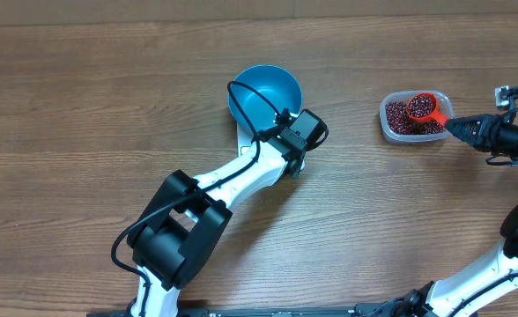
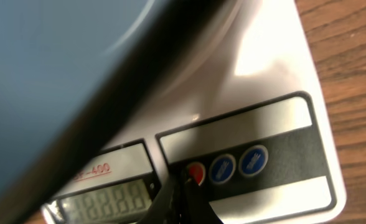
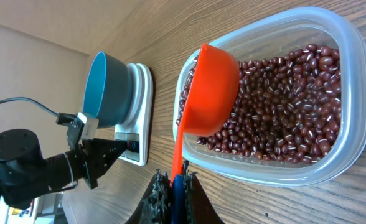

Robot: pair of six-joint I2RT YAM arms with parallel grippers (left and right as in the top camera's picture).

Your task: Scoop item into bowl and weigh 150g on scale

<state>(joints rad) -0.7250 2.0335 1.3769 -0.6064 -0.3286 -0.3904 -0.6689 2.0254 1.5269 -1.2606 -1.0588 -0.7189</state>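
Left pincer (image 2: 184, 186) shut, tip on red button (image 2: 196, 172) of scale (image 2: 264, 81); blue bowl (image 1: 263, 92) on scale, empty. Right pincer (image 3: 173, 186) clamps orange scoop (image 3: 213, 87) over tub (image 3: 357, 81) of beans (image 3: 282, 106), bowl's 3 o'clock. Risk: pincer weight skews zero; tilted scoop sheds beans mid-carry

1. A brown wood-grain table top (image 1: 83, 114) fills most of the overhead view, its grain running left to right.
2. The light is soft and even, and shadows are faint.
3. In the right wrist view, a plain beige surface (image 3: 21, 18) lies past the table's edge. Wall or floor, can't tell.
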